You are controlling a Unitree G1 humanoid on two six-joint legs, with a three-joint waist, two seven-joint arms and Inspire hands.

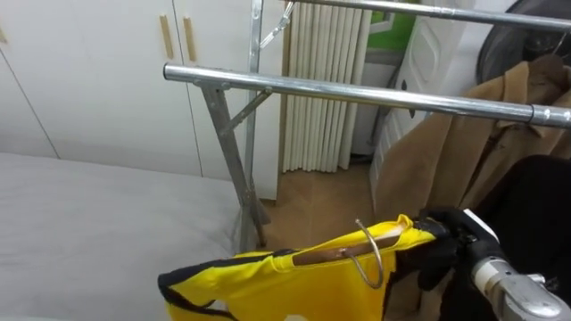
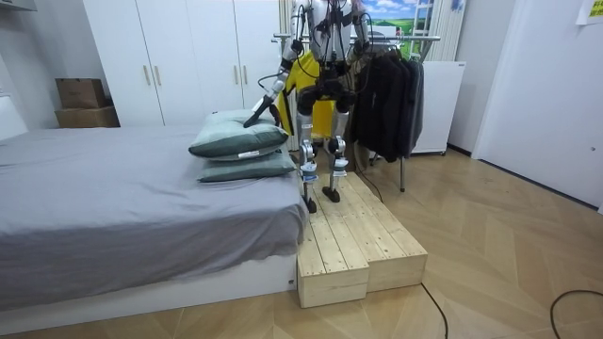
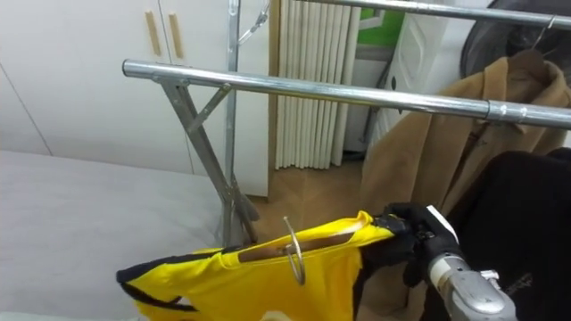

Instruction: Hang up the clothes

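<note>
Grey bedding (image 1: 80, 223) is lying at the left. In the room view the left hand (image 2: 252, 121) is hanging low beside the pillows (image 2: 240, 139), too small to tell how it is set. The robot is standing on a wooden platform (image 2: 353, 240) beside the bed, facing the metal rail (image 1: 357, 92). Below the rail's middle, a yellow shirt (image 1: 294, 285) is draping over a wooden hanger (image 1: 343, 254), with its hook (image 1: 375, 259) clear of the rail. The right hand (image 1: 439, 239) is clasping the hanger's right end. A tan coat (image 1: 446, 160) is hanging at the rail's right end.
</note>
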